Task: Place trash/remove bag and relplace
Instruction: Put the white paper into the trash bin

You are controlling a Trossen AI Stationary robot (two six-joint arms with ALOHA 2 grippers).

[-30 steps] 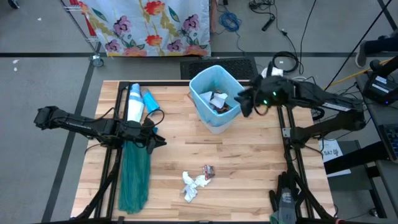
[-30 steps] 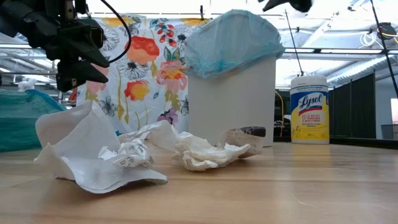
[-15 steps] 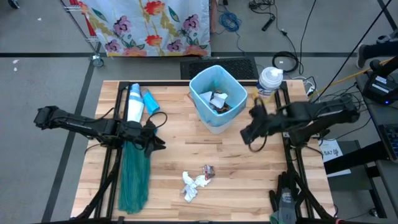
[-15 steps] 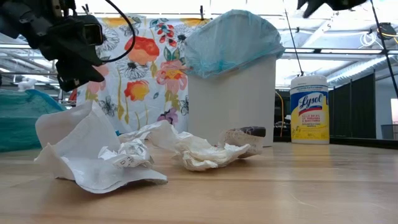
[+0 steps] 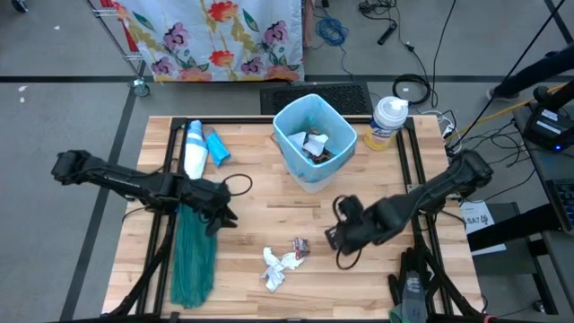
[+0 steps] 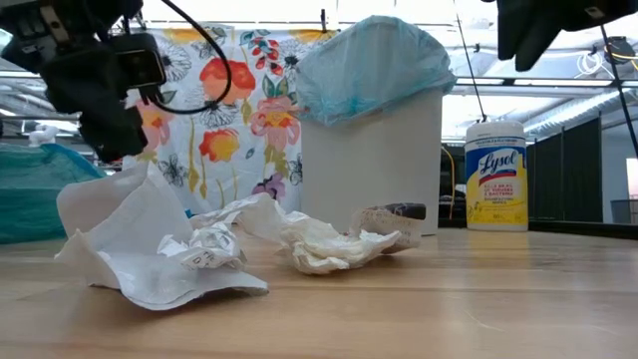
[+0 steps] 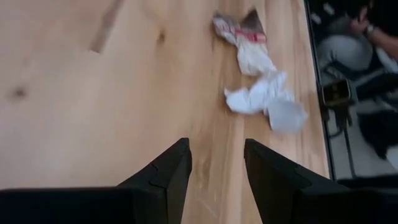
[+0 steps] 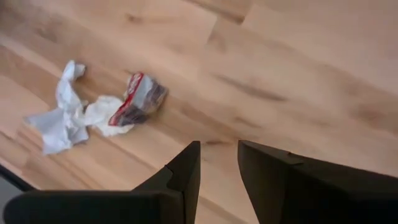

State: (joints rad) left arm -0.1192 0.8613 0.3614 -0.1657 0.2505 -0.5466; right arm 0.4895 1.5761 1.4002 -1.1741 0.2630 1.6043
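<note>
- Wooden table (image 5: 269, 202), workshop floor around it; floral cloth (image 6: 224, 120) hangs behind.
- White bin (image 5: 314, 144) at the far middle, lined with the pale blue bag (image 6: 374, 65); some trash already inside.
- Remaining trash (image 5: 285, 262): white paper scraps plus a red-printed wrapper (image 8: 138, 99), loose on the near-middle boards.
- Right gripper (image 5: 339, 235) hovers just beside the pile and is the nearer arm. Jaws point toward the scraps; wrapper is closest to them. Pile's long axis runs roughly crosswise to the jaws.
- Right jaws: narrow gap, holding nothing, touching nothing.
- Left gripper (image 5: 224, 213) sits farther off by the teal bag (image 5: 193, 256); jaws parted, empty.
- Judgement: next pick is the left arm's.
</note>
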